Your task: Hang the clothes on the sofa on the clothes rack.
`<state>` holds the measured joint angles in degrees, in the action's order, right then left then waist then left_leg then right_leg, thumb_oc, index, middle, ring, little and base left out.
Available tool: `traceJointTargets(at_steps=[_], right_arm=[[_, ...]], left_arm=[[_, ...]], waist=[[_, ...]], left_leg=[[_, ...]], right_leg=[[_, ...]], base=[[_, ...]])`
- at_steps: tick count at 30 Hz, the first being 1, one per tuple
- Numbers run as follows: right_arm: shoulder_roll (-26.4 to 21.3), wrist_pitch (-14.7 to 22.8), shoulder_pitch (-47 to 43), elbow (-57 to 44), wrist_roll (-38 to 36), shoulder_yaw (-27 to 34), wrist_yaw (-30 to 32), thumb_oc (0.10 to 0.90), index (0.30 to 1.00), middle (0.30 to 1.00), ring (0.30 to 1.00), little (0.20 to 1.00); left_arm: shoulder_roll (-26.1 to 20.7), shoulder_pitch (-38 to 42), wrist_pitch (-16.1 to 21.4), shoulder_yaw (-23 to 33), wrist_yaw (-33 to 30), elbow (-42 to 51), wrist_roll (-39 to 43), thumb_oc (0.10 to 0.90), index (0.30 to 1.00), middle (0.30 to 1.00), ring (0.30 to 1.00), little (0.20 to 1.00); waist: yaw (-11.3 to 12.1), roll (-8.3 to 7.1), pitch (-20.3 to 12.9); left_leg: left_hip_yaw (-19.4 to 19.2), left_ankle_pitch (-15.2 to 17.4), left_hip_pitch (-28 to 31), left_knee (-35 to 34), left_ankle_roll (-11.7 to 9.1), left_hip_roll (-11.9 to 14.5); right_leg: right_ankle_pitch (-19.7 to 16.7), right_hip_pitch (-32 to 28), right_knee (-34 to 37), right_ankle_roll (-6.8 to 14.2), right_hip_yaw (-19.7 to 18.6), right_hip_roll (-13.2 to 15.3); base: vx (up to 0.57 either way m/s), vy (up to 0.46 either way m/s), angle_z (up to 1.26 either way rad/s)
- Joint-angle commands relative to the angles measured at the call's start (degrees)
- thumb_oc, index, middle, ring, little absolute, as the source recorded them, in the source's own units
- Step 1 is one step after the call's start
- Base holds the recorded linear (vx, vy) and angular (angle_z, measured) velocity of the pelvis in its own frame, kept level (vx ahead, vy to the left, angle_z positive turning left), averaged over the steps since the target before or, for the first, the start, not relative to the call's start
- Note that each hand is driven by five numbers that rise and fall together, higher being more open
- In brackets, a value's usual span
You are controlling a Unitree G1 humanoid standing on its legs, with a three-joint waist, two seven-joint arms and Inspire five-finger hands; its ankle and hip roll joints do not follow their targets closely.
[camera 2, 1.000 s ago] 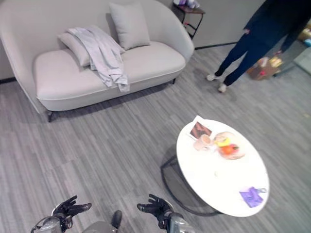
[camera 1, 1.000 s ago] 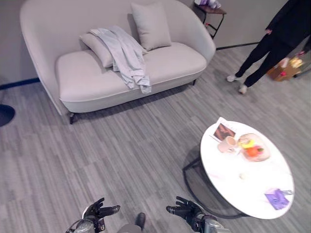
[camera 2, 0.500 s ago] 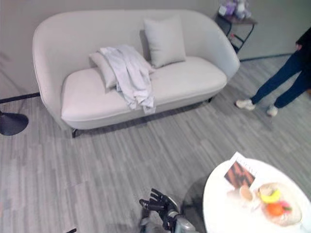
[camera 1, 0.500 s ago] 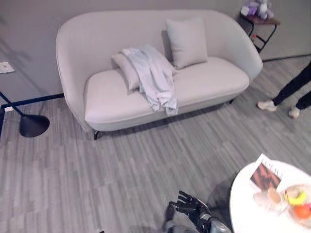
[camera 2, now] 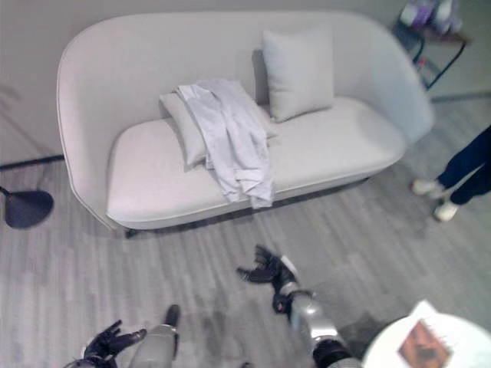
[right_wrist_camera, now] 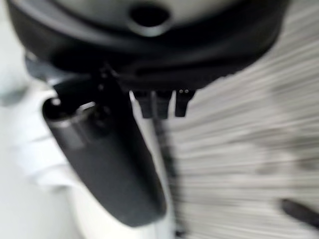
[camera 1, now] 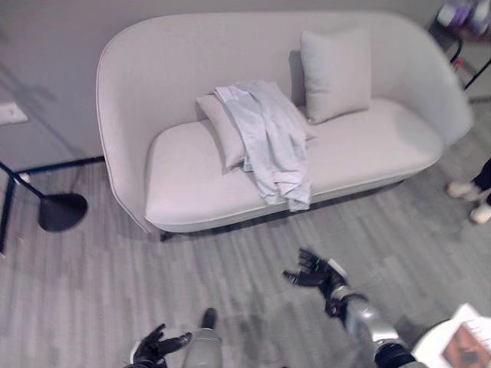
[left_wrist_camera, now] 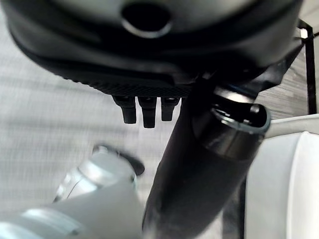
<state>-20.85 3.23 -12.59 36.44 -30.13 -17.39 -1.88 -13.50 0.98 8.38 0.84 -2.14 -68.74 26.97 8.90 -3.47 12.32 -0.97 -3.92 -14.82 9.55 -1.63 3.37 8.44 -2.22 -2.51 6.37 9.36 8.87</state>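
Both hands empty (camera 1: 314, 271) (camera 1: 157, 346), shirt (camera 1: 268, 138) sofa-bound.

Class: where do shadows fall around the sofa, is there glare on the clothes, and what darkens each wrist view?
Left eye view: shadow lies under the sofa's front edge, the cushion shades the back beside it, the clothes show no glare. Left wrist view: the left hand's dark bulk spans the top. Right wrist view: the right hand's likewise.
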Motion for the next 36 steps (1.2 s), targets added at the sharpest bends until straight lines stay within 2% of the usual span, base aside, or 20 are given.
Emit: traceJointTargets(at_steps=[1, 5, 7, 8, 9, 10, 11, 12, 13, 14, 15, 16, 18, 21, 22, 27, 32, 34, 35, 36], right_arm=[[-0.9, 5.6, -2.0, -2.6, 11.3, 6.4, 10.1, 0.800, 0.900, 0.900, 0.900, 0.900], [-2.0, 3.5, -4.5, -2.1, 24.1, 8.5, 19.3, 0.800, 0.900, 0.900, 0.900, 0.900], [-1.6, 2.3, -6.3, 0.7, 27.5, 10.4, 24.1, 0.800, 0.900, 0.900, 0.900, 0.900], [-1.6, 2.4, -6.3, 0.7, 27.5, 10.4, 24.1, 0.800, 0.900, 0.900, 0.900, 0.900], [-1.1, 2.5, -7.4, 2.8, 26.6, 11.1, 25.3, 0.800, 0.900, 0.900, 0.900, 0.900], [-1.3, 1.8, -9.9, 7.2, 26.1, 11.6, 26.6, 0.800, 0.900, 0.900, 0.900, 0.900], [-1.3, 1.9, -10.0, 7.2, 26.1, 11.6, 26.6, 0.800, 0.900, 0.900, 0.900, 0.900], [-4.5, 0.1, -14.7, 10.3, 28.9, 11.8, 28.9, 0.800, 0.900, 0.900, 0.900, 0.900], [-6.3, -0.7, -17.4, 13.5, 28.9, 11.7, 29.9, 0.800, 0.900, 0.900, 0.900, 0.900], [-7.1, -0.9, -18.4, 14.7, 28.4, 11.3, 29.9, 0.800, 0.900, 0.900, 0.900, 0.900], [-9.6, -1.5, -20.6, 17.3, 28.5, 9.9, 28.7, 0.800, 0.900, 0.900, 0.900, 0.900], [-9.6, -1.5, -20.7, 17.4, 28.5, 9.8, 28.7, 0.800, 0.900, 0.900, 0.900, 0.900], [-11.4, -1.5, -22.1, 19.4, 28.1, 8.7, 27.5, 0.800, 0.900, 0.900, 0.900, 0.900], [-14.2, -1.5, -23.1, 22.6, 27.2, 6.3, 24.4, 0.800, 0.900, 0.900, 0.900, 0.900], [-13.9, -1.4, -22.0, 22.6, 26.2, 7.3, 23.7, 0.800, 0.900, 0.900, 0.900, 0.900], [-14.5, -0.8, -21.8, 24.1, 25.3, 4.9, 20.9, 0.800, 0.900, 0.900, 0.900, 0.900], [-14.8, 0.8, -28.1, 31.7, 23.4, 1.1, 20.3, 0.800, 0.900, 0.900, 0.900, 0.900], [-15.3, 1.1, -31.7, 32.5, 23.0, -0.4, 21.3, 0.800, 0.900, 0.900, 0.900, 0.900], [-15.3, 1.2, -31.8, 32.6, 23.0, -0.5, 21.3, 0.800, 0.900, 0.900, 0.900, 0.900], [-16.1, 1.5, -35.4, 34.7, 22.5, -1.3, 22.1, 0.800, 0.900, 0.900, 0.900, 0.900]], left_arm=[[1.3, -4.4, 1.1, -1.0, -0.8, -1.9, 1.1, 0.800, 0.900, 0.900, 0.900, 0.900], [2.3, -6.5, 0.5, -0.3, -1.9, -3.1, 1.6, 0.800, 0.900, 0.900, 0.900, 0.900], [1.4, -6.9, 0.5, -1.6, -2.5, -3.2, 0.4, 0.800, 0.900, 0.900, 0.900, 0.900], [1.4, -6.9, 0.5, -1.7, -2.5, -3.2, 0.4, 0.800, 0.900, 0.900, 0.900, 0.900], [1.0, -6.9, 0.7, -2.7, -2.8, -2.8, -0.6, 0.800, 0.900, 0.900, 0.900, 0.900], [0.2, -6.8, 1.2, -4.7, -3.5, -1.1, -2.3, 0.800, 0.900, 0.900, 0.900, 0.900], [0.2, -6.8, 1.2, -4.7, -3.5, -1.1, -2.3, 0.800, 0.900, 0.900, 0.900, 0.900], [-1.2, -5.3, 1.9, -8.5, -4.2, 2.2, -4.3, 0.800, 0.900, 0.900, 0.900, 0.900], [-1.7, -4.3, 1.7, -10.0, -4.6, 2.2, -5.4, 0.800, 0.900, 0.900, 0.900, 0.900], [-2.0, -4.0, 1.6, -10.6, -4.5, 2.7, -5.6, 0.800, 0.900, 0.900, 0.900, 0.900], [-1.9, -3.7, 1.7, -10.9, -4.1, 2.7, -5.8, 0.800, 0.900, 0.900, 0.900, 0.900], [-1.8, -3.7, 1.7, -10.9, -4.1, 2.6, -5.8, 0.800, 0.900, 0.900, 0.900, 0.900], [-1.8, -3.5, 2.0, -11.0, -4.0, 1.5, -6.1, 0.800, 0.900, 0.900, 0.900, 0.900], [-1.5, -2.6, 2.1, -10.9, -3.6, -0.8, -5.6, 0.800, 0.900, 0.900, 0.900, 0.900], [-1.8, -3.3, 2.0, -9.4, -3.7, -2.0, -5.3, 0.800, 0.900, 0.900, 0.900, 0.900], [-1.1, -4.2, 1.8, -8.1, -3.6, -2.8, -5.4, 0.800, 0.900, 0.900, 0.900, 0.900], [0.3, -4.5, 2.7, -13.7, -4.0, -0.5, -8.4, 0.800, 0.900, 0.900, 0.900, 0.900], [0.5, -4.2, 3.5, -16.1, -4.7, 1.9, -9.1, 0.800, 0.900, 0.900, 0.900, 0.900], [0.5, -4.2, 3.5, -16.1, -4.7, 1.9, -9.1, 0.800, 0.900, 0.900, 0.900, 0.900], [0.5, -3.8, 4.7, -18.2, -5.3, 4.2, -9.2, 0.800, 0.900, 0.900, 0.900, 0.900]], waist=[[2.8, -0.76, -4.6], [3.7, -1.59, -6.0], [4.9, -3.47, -6.9], [5.0, -3.41, -7.0], [5.4, -3.79, -7.3], [5.4, -3.49, -7.4], [5.5, -3.37, -7.6], [4.3, -0.85, -5.8], [4.2, 0.05, -5.0], [4.3, 0.42, -4.8], [3.9, 0.92, -4.9], [3.8, 0.99, -4.8], [3.6, 0.91, -5.3], [2.4, 0.19, -5.7], [2.4, -1.87, -5.9], [1.8, -1.95, -7.5], [2.1, 1.51, -6.2], [2.3, 3.51, -4.4], [2.2, 3.56, -4.5], [2.7, 5.20, -3.3]], left_leg=[[-1.9, -2.9, -4.7, -6.5, -0.9, -1.8], [-2.6, -3.8, -3.0, -8.9, 0.5, -3.1], [-4.4, -2.1, -1.2, -7.9, 1.8, -3.8], [-4.4, -2.3, -1.4, -7.9, 1.8, -3.6], [-4.9, -1.5, -0.1, -8.6, 2.3, -3.8], [-5.2, 0.1, 2.8, -9.6, 3.1, -4.0], [-5.2, 0.0, 2.5, -9.5, 3.1, -3.8], [-4.5, 1.5, 5.1, -9.6, 4.6, -3.2], [-4.0, 1.8, 6.4, -10.8, 5.0, -3.1], [-3.6, 2.1, 7.0, -11.4, 4.9, -3.1], [-2.6, 2.7, 8.5, -13.2, 4.0, -2.5], [-2.5, 2.7, 8.6, -13.2, 3.9, -2.5], [-2.0, 3.4, 8.7, -13.4, 3.0, -2.1], [-0.4, 4.6, 9.5, -13.7, 1.8, -1.5], [-0.1, 5.5, 10.4, -13.1, 1.1, -1.6], [3.3, 4.8, 10.5, -13.4, -0.9, 1.6], [7.4, 0.6, 6.6, -14.6, -4.8, 7.3], [8.4, -1.1, 3.2, -14.6, -6.0, 8.4], [8.5, -1.1, 3.0, -14.6, -6.0, 8.5], [9.2, -2.4, -0.1, -14.6, -7.1, 8.8]], right_leg=[[-2.0, -1.0, 7.5, -4.0, 3.2, -11.0], [0.4, -5.0, 6.4, -4.5, 3.3, -12.9], [2.1, -5.4, 0.4, -2.8, 3.8, -12.0], [2.0, -5.2, 0.3, -2.8, 3.7, -12.1], [2.1, -4.9, -2.7, -1.4, 4.4, -11.7], [0.8, -2.3, -10.7, 2.3, 6.2, -9.8], [0.7, -1.9, -10.8, 2.2, 6.1, -9.9], [-6.4, 5.6, -26.1, 7.6, 7.7, -6.4], [-7.6, 6.8, -26.6, 8.0, 10.5, -3.4], [-6.4, 7.2, -25.0, 6.6, 12.2, -1.5], [-2.7, 7.4, -19.3, 3.5, 13.7, 1.6], [-2.7, 7.2, -19.2, 3.4, 13.8, 1.5], [-4.2, 7.1, -10.9, 2.7, 11.5, 3.6], [-10.1, 7.6, -1.7, 3.7, 3.7, 6.8], [-11.3, 6.7, 0.5, 4.7, 3.1, 7.1], [-11.7, 5.7, 3.9, 4.0, 4.6, 3.4], [-9.2, 5.7, 7.5, 1.6, 8.7, -1.3], [-8.4, 8.1, 7.5, 1.2, 9.2, -1.9], [-8.4, 8.2, 7.5, 1.2, 9.2, -1.9], [-8.1, 10.8, 7.5, 1.4, 9.6, -1.8]], base=[[0.56, 0.306, -0.06], [0.32, 0.129, 0.40], [0.37, 0.164, -0.10], [0.21, 0.109, -0.17], [0.24, 0.173, -0.16], [0.24, 0.172, -0.25], [0.23, 0.288, -0.05], [0.13, 0.200, -0.02], [0.18, 0.202, 0.17], [0.20, -0.019, 0.45], [0.14, -0.056, 0.62], [0.16, -0.100, 0.63], [0.13, -0.136, 0.43], [0.27, -0.239, 0.31], [0.29, -0.249, 0.40], [0.25, -0.283, 0.29], [0.16, -0.227, 0.26], [0.03, -0.103, 0.32], [-0.04, -0.027, 0.34], [-0.05, -0.004, 0.29]])
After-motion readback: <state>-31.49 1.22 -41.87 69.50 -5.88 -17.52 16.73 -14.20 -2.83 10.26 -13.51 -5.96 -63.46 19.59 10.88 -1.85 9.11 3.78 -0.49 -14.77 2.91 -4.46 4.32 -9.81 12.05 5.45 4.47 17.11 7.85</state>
